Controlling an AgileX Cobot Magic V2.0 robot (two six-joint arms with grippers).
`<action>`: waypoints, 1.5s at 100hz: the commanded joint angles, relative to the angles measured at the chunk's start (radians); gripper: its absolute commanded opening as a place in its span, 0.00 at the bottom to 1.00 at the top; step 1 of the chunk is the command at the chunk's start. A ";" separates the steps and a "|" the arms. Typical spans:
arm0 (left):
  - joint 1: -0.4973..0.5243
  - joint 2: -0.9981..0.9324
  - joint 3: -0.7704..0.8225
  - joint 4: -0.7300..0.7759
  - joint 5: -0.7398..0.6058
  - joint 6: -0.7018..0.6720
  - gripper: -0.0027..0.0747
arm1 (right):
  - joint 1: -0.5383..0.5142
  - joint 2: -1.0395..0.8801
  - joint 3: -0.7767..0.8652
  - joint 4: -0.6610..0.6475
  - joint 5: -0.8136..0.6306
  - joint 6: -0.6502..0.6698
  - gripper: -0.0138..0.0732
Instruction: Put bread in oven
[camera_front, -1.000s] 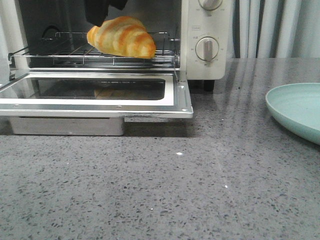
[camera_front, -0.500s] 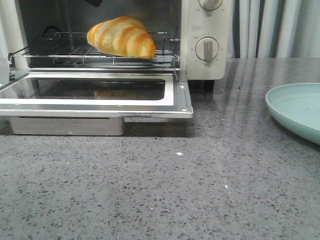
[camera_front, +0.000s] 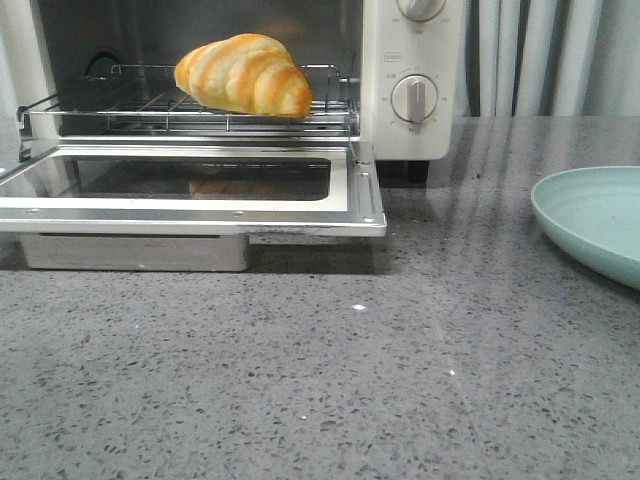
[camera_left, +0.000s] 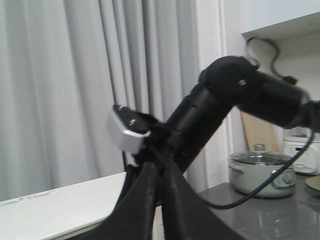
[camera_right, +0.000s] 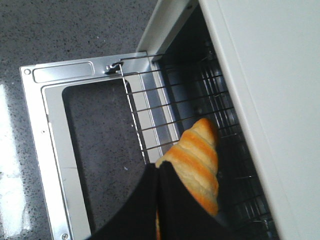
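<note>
Bread (camera_front: 245, 75) sits on oven (camera_front: 410, 80) rack, door down; right gripper (camera_right: 158, 175) pressed together at its 6 o'clock, empty; could nudge bread off.

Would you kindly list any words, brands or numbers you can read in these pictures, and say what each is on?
None can be read.
Small label above the lower dial on the oven: too blurred to read.
Markings around the dials: too small to read.
Bread, plate: no text.
</note>
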 joint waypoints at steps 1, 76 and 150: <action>-0.006 -0.010 -0.033 -0.008 -0.070 0.043 0.01 | 0.013 -0.096 -0.033 -0.104 -0.033 0.062 0.08; -0.004 -0.153 -0.023 0.122 -0.477 0.156 0.01 | 0.021 -0.398 -0.027 -0.398 0.011 0.149 0.09; -0.004 -0.153 0.066 0.074 -0.475 0.166 0.01 | 0.021 -1.032 0.665 -0.581 -0.050 0.346 0.09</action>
